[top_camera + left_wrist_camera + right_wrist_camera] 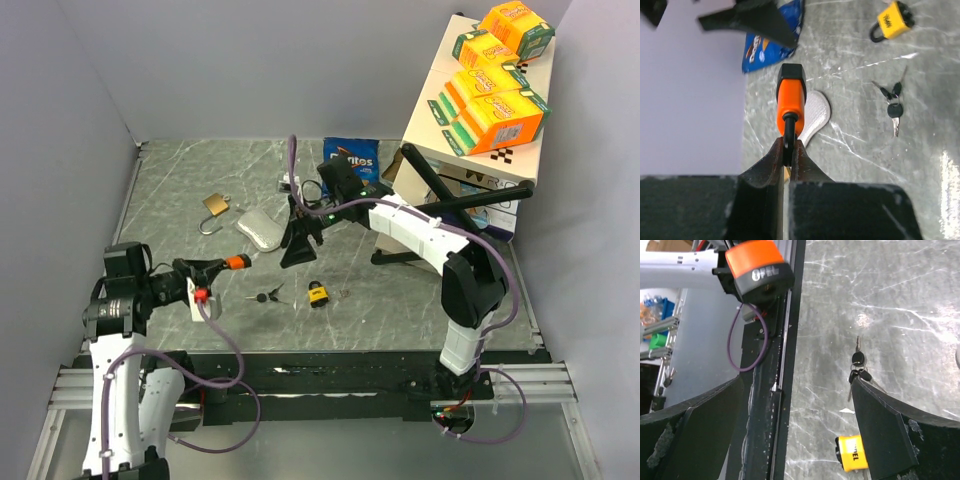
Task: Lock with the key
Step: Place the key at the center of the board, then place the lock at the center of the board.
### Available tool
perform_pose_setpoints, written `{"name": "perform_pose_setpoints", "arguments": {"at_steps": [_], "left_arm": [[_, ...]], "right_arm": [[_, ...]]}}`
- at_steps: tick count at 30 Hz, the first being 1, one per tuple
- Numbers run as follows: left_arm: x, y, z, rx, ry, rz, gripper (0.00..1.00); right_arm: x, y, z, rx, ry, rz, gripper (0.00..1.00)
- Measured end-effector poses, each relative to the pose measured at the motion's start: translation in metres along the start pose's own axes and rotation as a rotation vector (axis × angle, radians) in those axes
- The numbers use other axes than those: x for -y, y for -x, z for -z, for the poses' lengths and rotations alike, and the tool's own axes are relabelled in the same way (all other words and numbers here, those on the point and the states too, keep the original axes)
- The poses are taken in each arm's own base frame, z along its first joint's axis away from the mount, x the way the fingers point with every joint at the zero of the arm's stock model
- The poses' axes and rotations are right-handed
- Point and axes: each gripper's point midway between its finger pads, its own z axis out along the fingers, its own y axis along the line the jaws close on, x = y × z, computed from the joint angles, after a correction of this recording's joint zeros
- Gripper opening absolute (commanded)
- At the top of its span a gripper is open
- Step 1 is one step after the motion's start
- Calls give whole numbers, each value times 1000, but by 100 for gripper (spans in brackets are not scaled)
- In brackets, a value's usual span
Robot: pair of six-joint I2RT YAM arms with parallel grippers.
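Orange plastic covers one padlock (790, 100), the only one off the table (180, 180). It hangs in the air at about 8 o'clock, its black shackle pinched between the clenched fingers of the left gripper (787, 150), body pointing away toward the middle. There are three padlocks in all. A yellow one (319, 294) lies just toward 6 o'clock from the table's centre, and a brass one (216, 205) with its shackle swung open lies at 10 o'clock. One bunch of keys (268, 295) lies flat just at 9 o'clock of the yellow padlock, apart from it. One grey oval pad (260, 230) lies near the centre, and one blue snack bag (350, 155) at 12 o'clock.

Both arms are in view. The left arm is folded low, its wrist level and reaching toward 3 o'clock. The right arm stretches across toward 9 o'clock, and the right gripper (298, 245) is tipped downward over the centre, fingers spread wide and gripping nothing.
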Motion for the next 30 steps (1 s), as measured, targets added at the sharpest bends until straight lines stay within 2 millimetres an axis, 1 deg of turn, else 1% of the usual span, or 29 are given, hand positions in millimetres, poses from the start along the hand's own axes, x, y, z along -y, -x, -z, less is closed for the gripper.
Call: {"name": "perform_pose_setpoints", "arguments": {"at_steps": [2,4,6,11,14,17,20,23,24,26,27,29,30], "left_arm": [[6,2,-2,19,-31,-49,1],[12,3,-4,32,-78,-53,1],[16,4,-6,47,-143,-11,1],[17,4,-11,69,-241,125,1],[19,9,-13,81,-279,224,1],[19,17,-15,98,-294,310,1],[19,22,-16,107,-293,416,1],[14,25,-18,116,-276,502,1],[13,26,-18,120,-270,525,1],[11,27,-19,121,-263,569,1],[10,27,-20,120,-262,588,1],[11,27,-20,116,-265,625,1],[11,27,-21,116,-266,643,1]], "right_arm": [[-2,-1,-2,-11,-2,25,97],[-5,1,-6,-24,-1,67,97],[-11,5,-11,-31,7,116,97],[-27,11,-21,-46,9,248,97],[-38,18,-23,-38,4,329,97],[-44,27,-28,-13,-10,408,95],[-45,32,-35,3,-20,459,91],[-46,31,-41,-1,-26,490,84],[-46,31,-42,-2,-26,502,80],[-46,31,-44,-3,-26,524,76],[-46,30,-45,-5,-26,532,70],[-43,25,-46,-14,-30,541,65],[-41,21,-47,-22,-33,540,58]]}}
